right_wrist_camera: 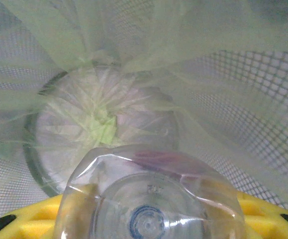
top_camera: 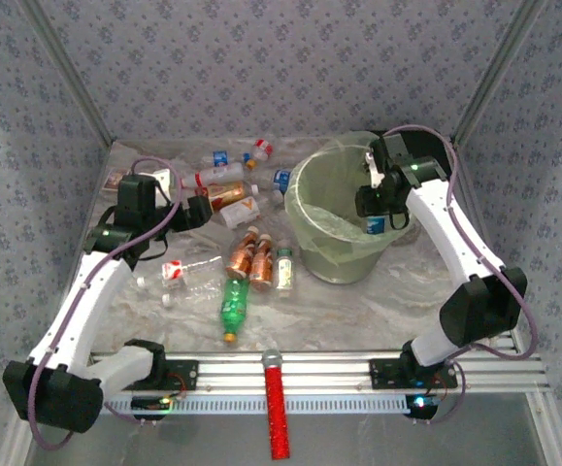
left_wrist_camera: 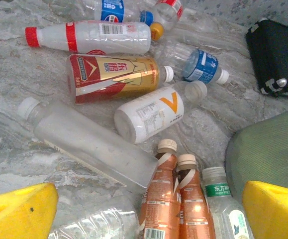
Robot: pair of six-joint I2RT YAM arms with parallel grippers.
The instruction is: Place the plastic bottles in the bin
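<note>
Grey marbled table (top_camera: 387, 303) holds the pale green bin (top_camera: 334, 254) on its far right side. The right claw (top_camera: 376, 212) hangs over the bin's open top, closed around a clear bottle (right_wrist_camera: 148, 199) with a blue label. The left claw (top_camera: 201, 211) is wide open, high above the other plastic bottles (top_camera: 251, 257) lying left of the bin.

red grey-tipped stick (top_camera: 278, 419) at near edge; black case (left_wrist_camera: 276, 56) on table (left_wrist_camera: 4, 164)
</note>
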